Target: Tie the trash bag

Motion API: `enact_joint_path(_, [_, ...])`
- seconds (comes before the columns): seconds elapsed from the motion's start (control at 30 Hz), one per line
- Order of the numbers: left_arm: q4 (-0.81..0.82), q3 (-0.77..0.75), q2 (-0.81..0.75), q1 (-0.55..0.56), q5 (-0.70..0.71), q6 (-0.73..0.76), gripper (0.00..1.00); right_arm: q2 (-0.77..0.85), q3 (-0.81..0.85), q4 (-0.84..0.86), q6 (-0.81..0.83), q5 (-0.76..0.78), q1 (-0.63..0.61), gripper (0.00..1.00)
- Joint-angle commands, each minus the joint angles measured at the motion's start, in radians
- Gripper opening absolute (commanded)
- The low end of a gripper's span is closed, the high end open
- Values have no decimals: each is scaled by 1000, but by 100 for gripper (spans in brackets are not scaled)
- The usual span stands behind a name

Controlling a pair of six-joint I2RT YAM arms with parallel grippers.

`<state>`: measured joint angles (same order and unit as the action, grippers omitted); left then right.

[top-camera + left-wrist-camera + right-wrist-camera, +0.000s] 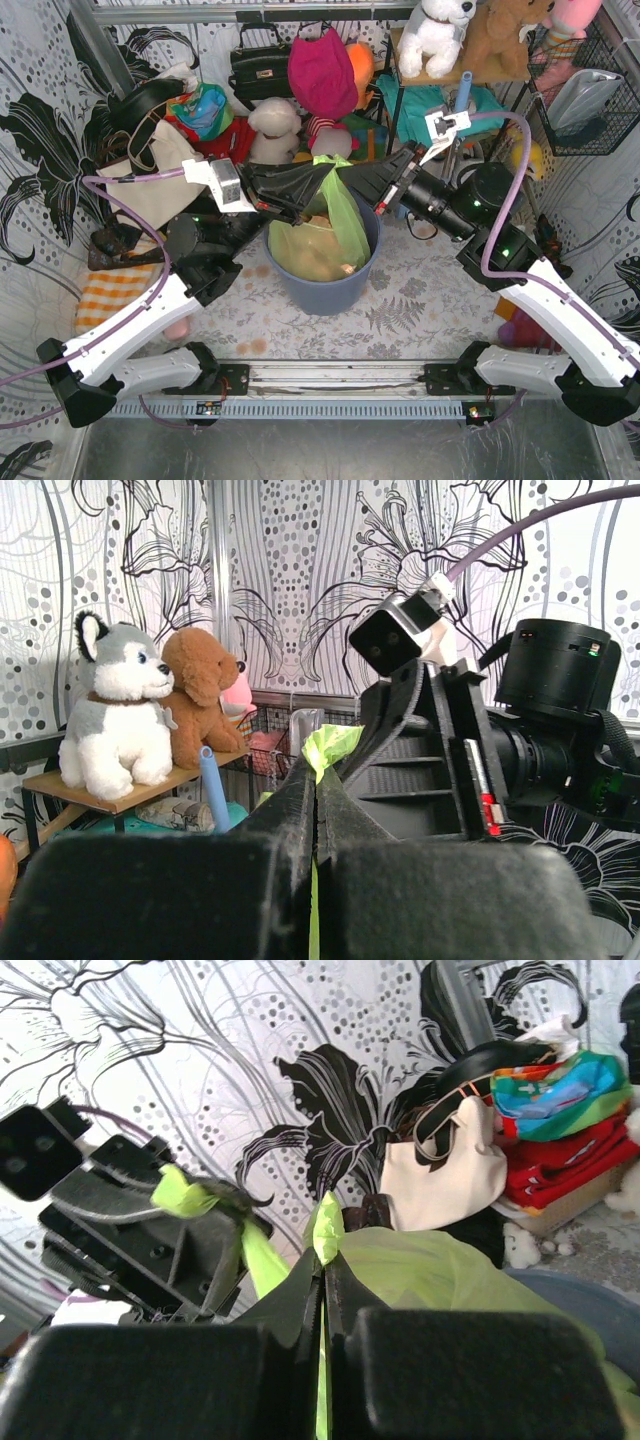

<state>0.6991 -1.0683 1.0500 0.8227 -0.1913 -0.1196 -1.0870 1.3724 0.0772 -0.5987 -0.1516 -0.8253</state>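
Observation:
The trash bag (318, 240) is thin light-green plastic with tan paper showing through. It sits in a round blue bin (330, 285) at the table's middle. My left gripper (322, 172) is shut on one pulled-up flap of the bag (332, 744) above the bin. My right gripper (342, 170) is shut on the other flap (328, 1232). The two grippers meet tip to tip over the bag's mouth. The bag body (440, 1270) hangs below the right jaws. The left gripper also shows in the right wrist view (215, 1200), with green plastic pinched at its tip.
A cream tote handbag (150, 175) and black bags stand at the back left. Plush toys (435, 35) sit on a shelf at the back right. A wire basket (585, 95) hangs on the right wall. An orange striped cloth (110, 290) lies at the left.

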Motion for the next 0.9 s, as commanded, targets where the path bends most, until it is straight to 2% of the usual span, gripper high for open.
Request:
enact_joint_path(0.0, [19,10,-23,-9,40,25,0,47,-29,81,0,-96,-5,0])
enact_joint_path(0.53, [-9,11,-27,-23,68,29,0,57,-49,20,10,-265,-12,0])
enact_joint_path(0.8, [-13,15,-24,-28,70,26,0,30,-32,-72,24,-218,-63,0])
enact_joint_path(0.87, [-12,14,-25,-28,69,25,0,40,-30,-88,33,-192,-64,6])
